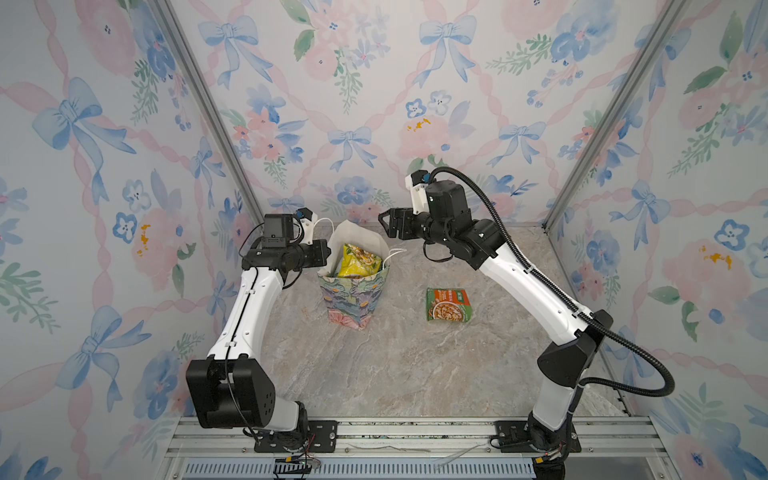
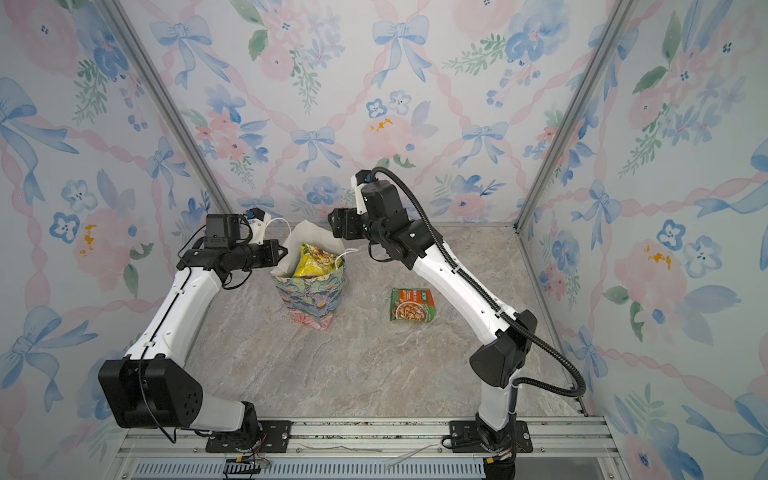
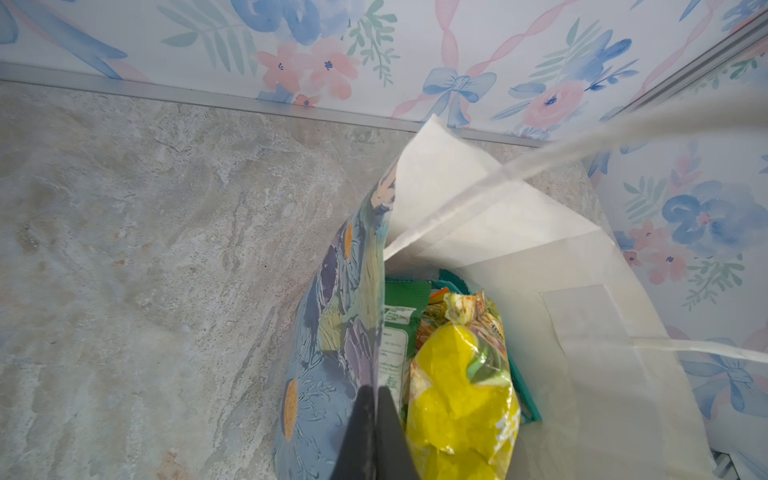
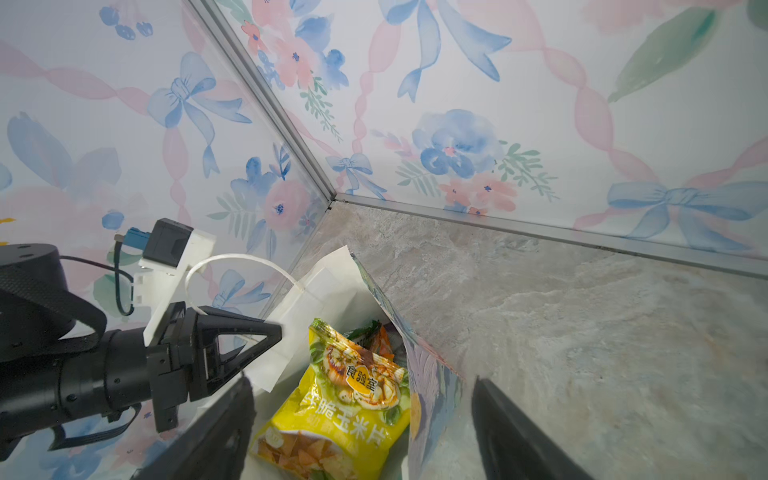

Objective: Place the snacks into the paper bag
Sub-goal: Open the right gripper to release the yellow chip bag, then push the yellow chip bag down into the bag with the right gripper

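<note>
Right wrist view: with right gripper [image 4: 361, 380] spread empty over yellow chip pack [image 4: 332, 415] inside paper bag [image 4: 432, 374], left gripper [image 4: 274, 331] pinching the rim [image 3: 381, 316], lift clear of the cord handle [image 4: 232, 259], then fetch orange-green nut pack [image 1: 448, 305] from the table [image 1: 415, 374].

The left gripper [image 3: 375, 395] has its two dark fingers pressed together on the rim of the paper bag [image 3: 332, 332], one finger outside the flowered wall, the other inside it. The bag stands open, its white lining showing. Inside it, a yellow chip packet [image 3: 457, 395] sits upright, close to the pinched wall. A green packet [image 3: 401, 307] is wedged between that wall and the yellow one. A teal packet [image 3: 525, 395] peeks out behind the yellow one. A blurred white cord handle [image 3: 540, 162] crosses over the bag's mouth. The bag stands on a marbled table [image 3: 145, 249], near the flowered wall [image 3: 332, 62].
</note>
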`<action>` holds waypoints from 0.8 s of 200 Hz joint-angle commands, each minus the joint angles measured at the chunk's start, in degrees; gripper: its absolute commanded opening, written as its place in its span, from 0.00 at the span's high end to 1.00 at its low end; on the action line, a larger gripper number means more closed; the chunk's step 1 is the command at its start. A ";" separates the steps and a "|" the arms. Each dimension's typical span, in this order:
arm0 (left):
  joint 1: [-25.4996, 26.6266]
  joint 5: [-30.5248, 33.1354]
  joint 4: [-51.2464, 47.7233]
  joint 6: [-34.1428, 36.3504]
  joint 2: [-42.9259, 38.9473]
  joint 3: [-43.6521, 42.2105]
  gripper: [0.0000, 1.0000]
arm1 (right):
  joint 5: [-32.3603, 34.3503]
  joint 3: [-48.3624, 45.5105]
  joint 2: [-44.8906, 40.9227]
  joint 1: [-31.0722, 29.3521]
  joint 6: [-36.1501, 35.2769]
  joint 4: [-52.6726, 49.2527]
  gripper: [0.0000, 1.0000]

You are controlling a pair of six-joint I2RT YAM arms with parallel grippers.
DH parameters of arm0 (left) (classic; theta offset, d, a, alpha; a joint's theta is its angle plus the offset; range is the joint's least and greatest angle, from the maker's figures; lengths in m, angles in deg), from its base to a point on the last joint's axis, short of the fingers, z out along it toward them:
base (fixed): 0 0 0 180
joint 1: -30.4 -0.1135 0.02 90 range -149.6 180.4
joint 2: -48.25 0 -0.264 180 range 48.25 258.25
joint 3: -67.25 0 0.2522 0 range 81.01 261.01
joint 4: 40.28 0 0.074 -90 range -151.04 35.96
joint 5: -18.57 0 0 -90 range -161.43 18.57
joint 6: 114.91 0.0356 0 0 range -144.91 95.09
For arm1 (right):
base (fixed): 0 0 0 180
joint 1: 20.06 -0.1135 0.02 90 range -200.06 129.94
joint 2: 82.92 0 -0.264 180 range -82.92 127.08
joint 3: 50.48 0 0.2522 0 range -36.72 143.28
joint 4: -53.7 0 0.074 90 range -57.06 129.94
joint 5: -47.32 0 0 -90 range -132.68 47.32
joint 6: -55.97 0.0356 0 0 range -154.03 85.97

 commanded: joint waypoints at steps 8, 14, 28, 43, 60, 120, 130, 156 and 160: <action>-0.34 -0.28 -1.09 0.00 -0.47 -0.83 1.00 | 3.06 2.90 2.43 -0.88 -5.79 -8.64 0.13; -0.32 -0.28 -1.09 0.02 -0.47 -0.83 1.00 | 3.51 2.09 2.25 -0.84 -5.79 -8.63 0.11; -0.30 -0.27 -1.10 0.06 -0.48 -0.83 1.00 | 5.38 -1.20 0.92 -0.51 -5.23 -7.72 0.05; -0.31 -0.31 -1.09 0.07 -0.56 -0.83 1.00 | 6.09 -7.49 -2.00 0.78 -2.81 -5.34 0.03; -0.30 -0.36 -1.09 0.09 -0.59 -0.83 1.00 | 4.22 -18.22 -7.24 3.77 2.59 0.64 0.03; -0.28 -0.62 -1.09 0.09 -0.49 -0.77 1.00 | 8.79 -49.27 -20.77 12.16 15.35 6.48 0.04; -0.28 -0.69 -1.09 0.04 -0.38 -0.74 1.00 | 9.40 -52.21 -21.02 12.99 16.07 6.45 0.04; -0.28 -0.89 -1.09 0.09 -0.21 -0.73 1.00 | 8.29 -56.84 -21.27 14.34 16.85 8.11 0.03; -0.35 -0.91 -1.09 0.05 -0.28 -0.74 1.00 | 7.72 -57.17 -21.35 14.45 16.86 8.54 0.03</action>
